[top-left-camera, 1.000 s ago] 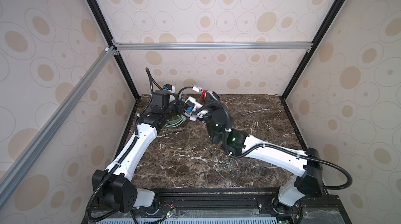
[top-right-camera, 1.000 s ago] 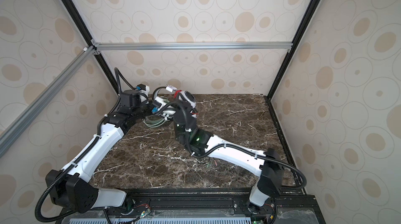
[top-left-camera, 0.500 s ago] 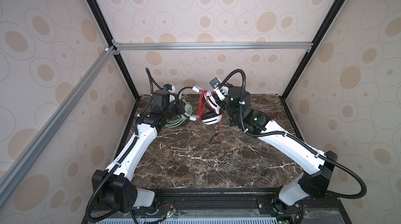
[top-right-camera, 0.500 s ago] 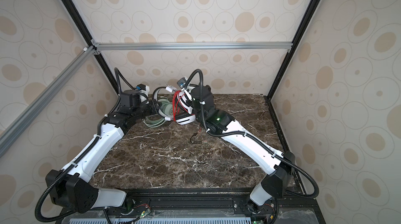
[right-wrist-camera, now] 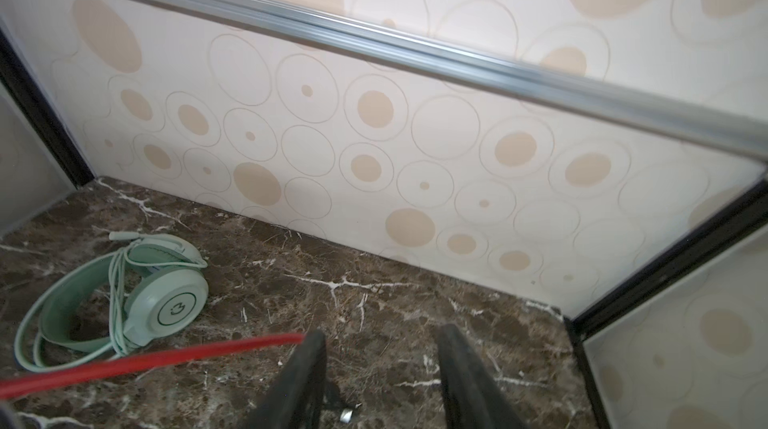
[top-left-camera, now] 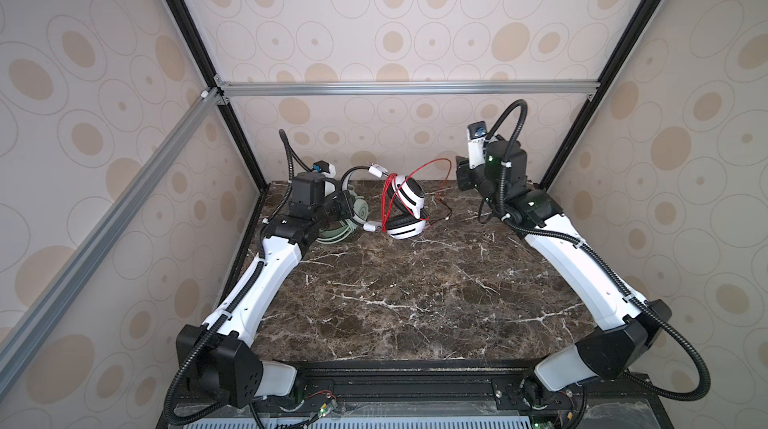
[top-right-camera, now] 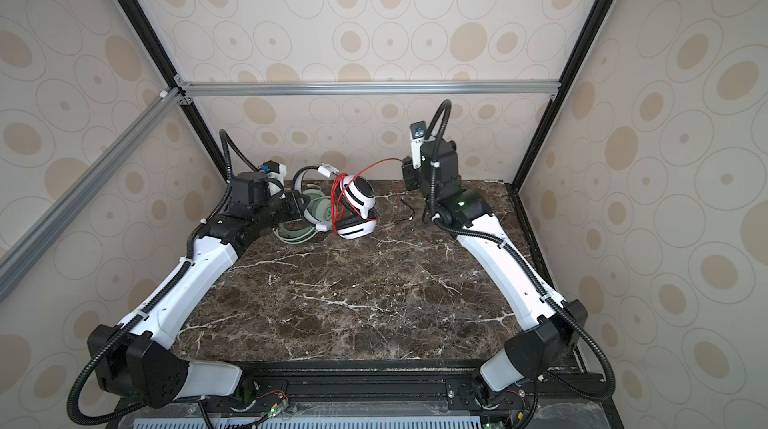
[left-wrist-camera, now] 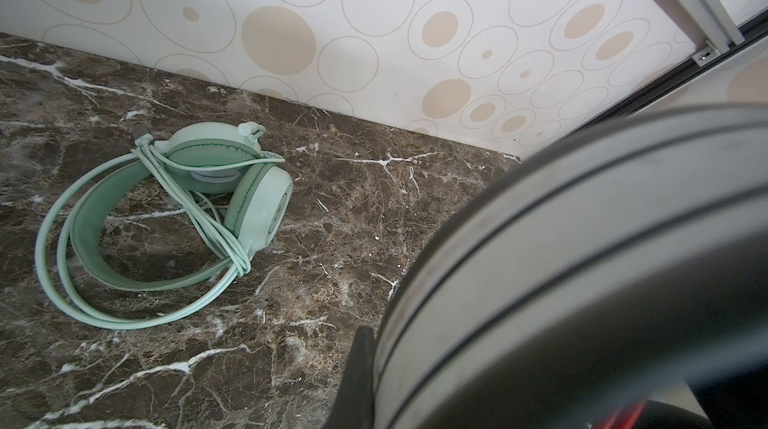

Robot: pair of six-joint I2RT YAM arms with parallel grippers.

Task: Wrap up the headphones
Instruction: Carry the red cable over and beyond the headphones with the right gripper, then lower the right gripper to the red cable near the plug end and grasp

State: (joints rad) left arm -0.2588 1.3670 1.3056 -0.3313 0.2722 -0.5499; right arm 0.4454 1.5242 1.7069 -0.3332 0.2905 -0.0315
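The white-and-black headphones (top-left-camera: 409, 202) (top-right-camera: 358, 200) hang in the air over the back of the table, with red cable (top-left-camera: 424, 165) (top-right-camera: 376, 166) looped round them. My left gripper (top-left-camera: 347, 207) (top-right-camera: 297, 202) is shut on their headband (left-wrist-camera: 582, 260), which fills the left wrist view beside one dark finger (left-wrist-camera: 360, 368). The mint-green headphones (left-wrist-camera: 262, 206) (right-wrist-camera: 166, 306) lie flat behind it with their pale cable wound on. My right gripper (top-left-camera: 459, 175) (right-wrist-camera: 380, 335) hangs open at the back right. The red cable (right-wrist-camera: 166, 358) runs up to the outside of one fingertip; nothing sits between the jaws.
The cable's free end with its plug (top-left-camera: 446, 220) hangs over the dark marble table (top-left-camera: 395, 302) below the right gripper. The patterned back wall (right-wrist-camera: 374, 156) and the black corner post (top-left-camera: 582, 115) are close behind that gripper.
My right arm has swung from in front of the white-and-black headphones out to the back right, drawing a red cable loop with it; its jaws have widened. The left arm stays put.
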